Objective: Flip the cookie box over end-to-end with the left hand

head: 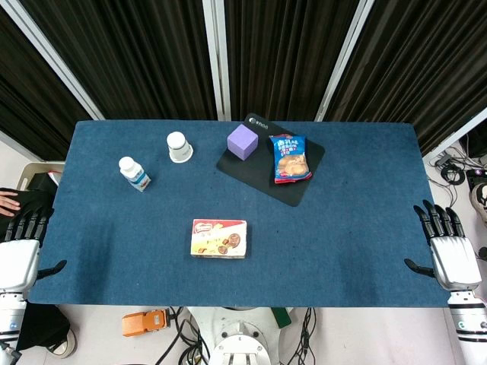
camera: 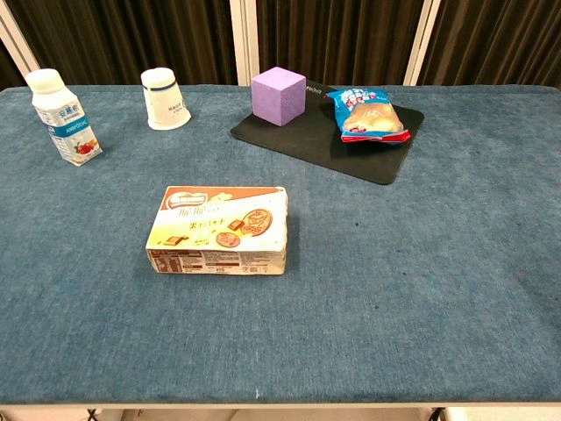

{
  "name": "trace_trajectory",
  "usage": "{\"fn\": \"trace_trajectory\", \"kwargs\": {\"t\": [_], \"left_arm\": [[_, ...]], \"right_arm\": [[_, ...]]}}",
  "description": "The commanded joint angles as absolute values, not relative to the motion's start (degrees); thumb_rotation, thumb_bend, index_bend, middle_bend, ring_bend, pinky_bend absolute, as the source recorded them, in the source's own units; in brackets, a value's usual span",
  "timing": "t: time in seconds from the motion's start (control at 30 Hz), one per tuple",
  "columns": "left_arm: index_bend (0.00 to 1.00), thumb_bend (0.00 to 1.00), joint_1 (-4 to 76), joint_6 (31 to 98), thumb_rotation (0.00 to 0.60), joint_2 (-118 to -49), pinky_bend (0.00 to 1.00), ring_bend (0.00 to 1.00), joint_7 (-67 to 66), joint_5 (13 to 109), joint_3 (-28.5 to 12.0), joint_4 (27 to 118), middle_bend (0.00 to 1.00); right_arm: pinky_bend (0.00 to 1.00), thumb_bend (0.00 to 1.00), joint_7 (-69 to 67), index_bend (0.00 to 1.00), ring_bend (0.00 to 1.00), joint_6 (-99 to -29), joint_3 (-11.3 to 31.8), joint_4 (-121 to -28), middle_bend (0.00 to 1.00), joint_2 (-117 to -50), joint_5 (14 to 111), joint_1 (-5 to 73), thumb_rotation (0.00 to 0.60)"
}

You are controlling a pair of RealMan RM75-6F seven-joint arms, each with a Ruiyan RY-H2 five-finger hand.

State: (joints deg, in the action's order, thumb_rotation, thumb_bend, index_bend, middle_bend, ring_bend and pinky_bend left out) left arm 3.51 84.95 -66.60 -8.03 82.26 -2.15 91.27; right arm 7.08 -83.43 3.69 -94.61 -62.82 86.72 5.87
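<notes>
Blue cloth covers the counter (head: 342,236), which fills most of both views and runs back to dark ribbed curtains (head: 289,53) on the far side. On its far middle-right lies a black mat (camera: 368,158), set at an angle. A purple cube (camera: 279,96) stands on the mat's left end, and a blue snack bag (camera: 368,115) lies flat on the mat just right of the cube, apart from it.

Near the middle of the counter, a little to the left, the cookie box (camera: 218,231) lies flat on its broad face, printed top upward, long side running left to right. Nothing touches it, and it sits well apart from the other things.

At the far left a small white bottle (camera: 63,117) with a pale label stands upright. Right of it, a white paper cup (camera: 166,98) rests upside down, between the bottle and the mat.

Only the head view shows the two hands. At the counter's near left edge the left hand (head: 21,247) is released, its fingers straight and apart and its thumb out toward the cloth, grasping nothing. At the near right edge the right hand (head: 445,243) is the same: released, fingers spread, thumb out, holding nothing. Both are well apart from the cookie box.
</notes>
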Motion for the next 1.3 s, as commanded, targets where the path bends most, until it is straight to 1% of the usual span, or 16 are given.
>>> {"fn": "trace_trajectory", "kwargs": {"t": [0.03,0.23,0.33,0.5,0.63,0.73,0.8,0.9,1.0,1.13,1.3], "left_arm": [[0.03,0.0,3.53,84.77,0.6,-66.51,0.0,0.0,-8.18,81.98,-2.21,91.54,0.01],[0.03,0.0,4.31,84.53,0.6,-65.86,0.0,0.0,-8.3,82.71,-2.72,93.76,0.01],[0.03,0.0,6.04,83.09,0.6,-65.26,0.0,0.0,-8.32,83.82,-3.32,96.55,0.01],[0.03,0.0,11.25,76.59,0.6,-63.9,0.0,0.0,-9.83,84.95,-4.47,103.29,0.01],[0.06,0.0,16.45,70.14,0.6,-65.19,0.0,0.01,-15.47,83.04,-6.19,107.87,0.07],[0.07,0.0,20.44,64.98,0.6,-67.15,0.0,0.02,-20.59,78.89,-7.64,111.03,0.08],[0.07,0.0,23.9,61.24,0.6,-69.1,0.0,0.02,-25.6,74.01,-8.9,113.37,0.08],[0.07,0.0,27.91,58.96,0.6,-71.75,0.0,0.02,-33.08,67.55,-10.03,115.65,0.08],[0.07,0.0,31.48,59.99,0.6,-75.7,0.0,0.01,-42.6,61.75,-10.14,116.98,0.07],[0.07,0.0,36.61,60.97,0.6,-81.42,0.0,0.0,-50.87,52.23,-10.64,118.22,0.05],[0.07,0.0,43.77,65.08,0.6,-88.65,0.0,0.0,-60.03,41.79,-12.18,117.85,0.05]], "right_arm": [[0.0,0.0,6.9,0.0,0.0,-83.67,3.72,-94.31,0.0,-63.02,86.52,5.69,0.6],[0.0,0.0,4.83,0.0,0.0,-85.32,3.62,-93.08,0.0,-63.0,86.84,4.76,0.6],[0.0,0.0,3.23,0.0,0.0,-86.56,3.53,-92.09,0.0,-62.92,87.4,4.17,0.6],[0.0,0.0,1.31,0.0,0.0,-87.99,3.02,-90.17,0.0,-62.71,88.57,3.36,0.6],[0.0,0.0,-0.1,0.0,0.0,-88.58,2.8,-88.8,0.0,-62.81,89.15,3.03,0.6],[0.0,0.0,-0.16,0.0,0.0,-88.2,2.59,-88.2,0.0,-62.74,89.45,3.17,0.6],[0.0,0.0,-0.47,0.0,0.0,-88.07,2.52,-88.11,0.0,-62.57,89.73,3.28,0.6],[0.0,0.0,-0.81,0.0,0.0,-87.79,2.43,-88.0,0.0,-62.32,89.68,3.3,0.6],[0.0,0.0,-0.86,0.0,0.0,-87.06,2.35,-87.87,0.0,-62.17,89.24,3.41,0.6],[0.0,0.0,-0.96,0.0,0.0,-86.4,2.4,-87.8,0.0,-62.09,88.94,3.65,0.6],[0.0,0.0,-0.92,0.0,0.0,-85.69,2.43,-87.84,0.0,-62.09,88.76,3.98,0.6]]}}
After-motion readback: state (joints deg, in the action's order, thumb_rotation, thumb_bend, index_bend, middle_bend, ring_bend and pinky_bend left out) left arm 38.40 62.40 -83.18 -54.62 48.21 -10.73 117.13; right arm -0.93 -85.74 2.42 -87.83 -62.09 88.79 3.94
